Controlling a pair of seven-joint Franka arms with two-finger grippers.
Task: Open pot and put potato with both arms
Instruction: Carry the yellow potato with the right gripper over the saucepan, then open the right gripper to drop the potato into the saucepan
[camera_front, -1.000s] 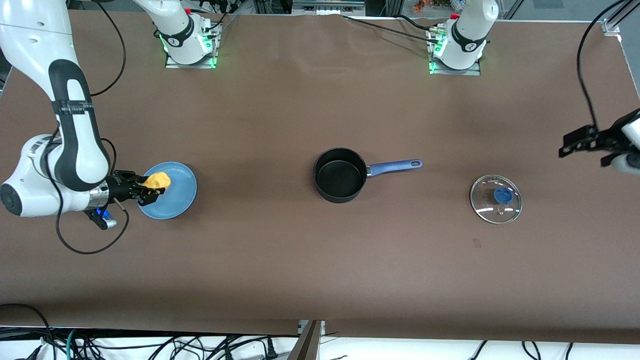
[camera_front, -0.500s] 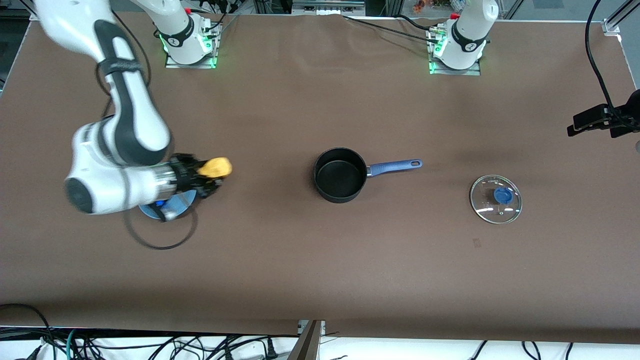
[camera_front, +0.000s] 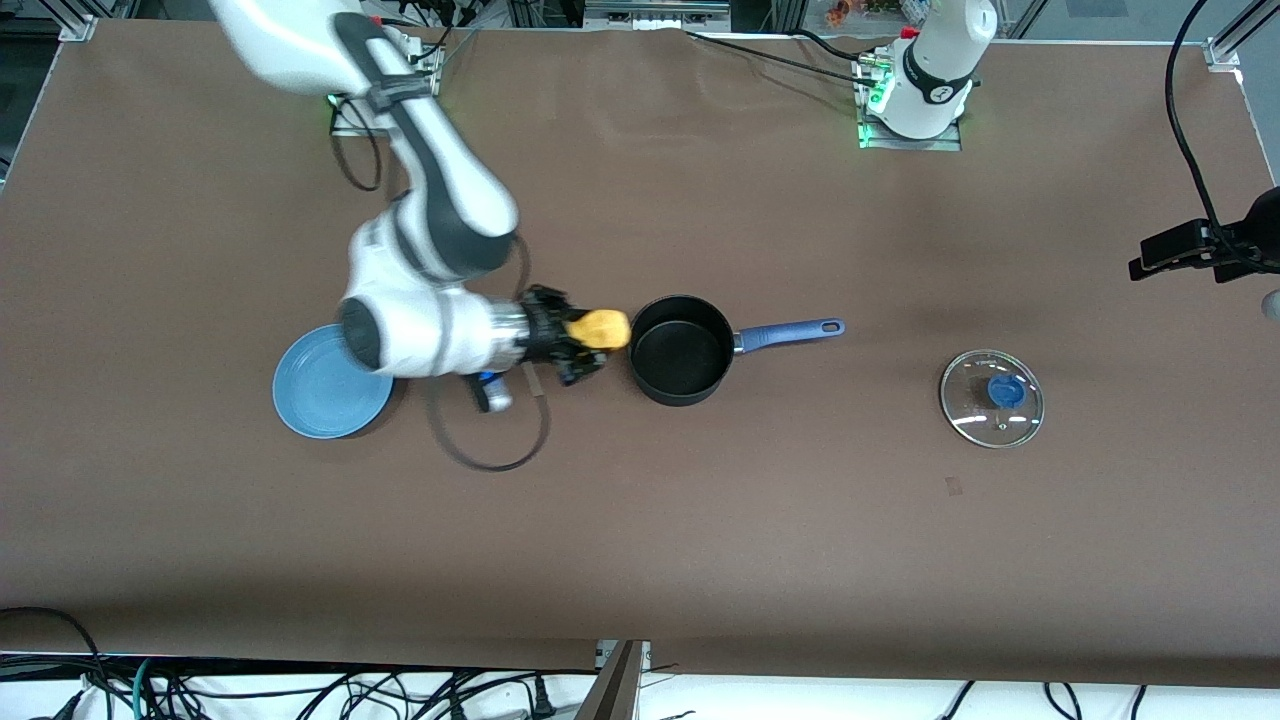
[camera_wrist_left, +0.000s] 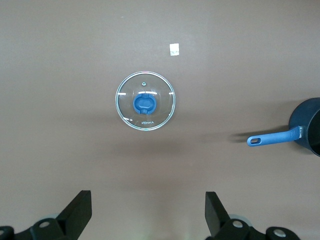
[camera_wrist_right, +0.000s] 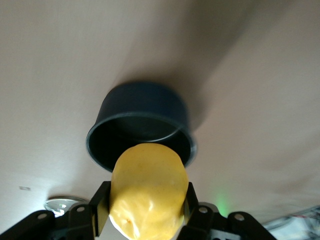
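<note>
The black pot (camera_front: 680, 349) stands uncovered at mid-table, its blue handle (camera_front: 790, 332) pointing toward the left arm's end. It also shows in the right wrist view (camera_wrist_right: 141, 127) and partly in the left wrist view (camera_wrist_left: 307, 125). My right gripper (camera_front: 585, 345) is shut on the yellow-orange potato (camera_front: 598, 328), held in the air just beside the pot's rim on the right arm's side. The potato fills the jaws in the right wrist view (camera_wrist_right: 148, 192). My left gripper (camera_wrist_left: 147, 212) is open and empty, raised near the table's left-arm end; in the front view (camera_front: 1190, 250) only part shows.
A glass lid with a blue knob (camera_front: 992, 397) lies flat on the table toward the left arm's end, also in the left wrist view (camera_wrist_left: 146, 107). A light-blue plate (camera_front: 325, 395) lies toward the right arm's end. A small tape mark (camera_front: 953, 486) is nearer the front camera than the lid.
My right gripper has lifted the potato off the light-blue plate and carried it across to the pot's rim. The left gripper has drawn back slightly toward the table's edge.
</note>
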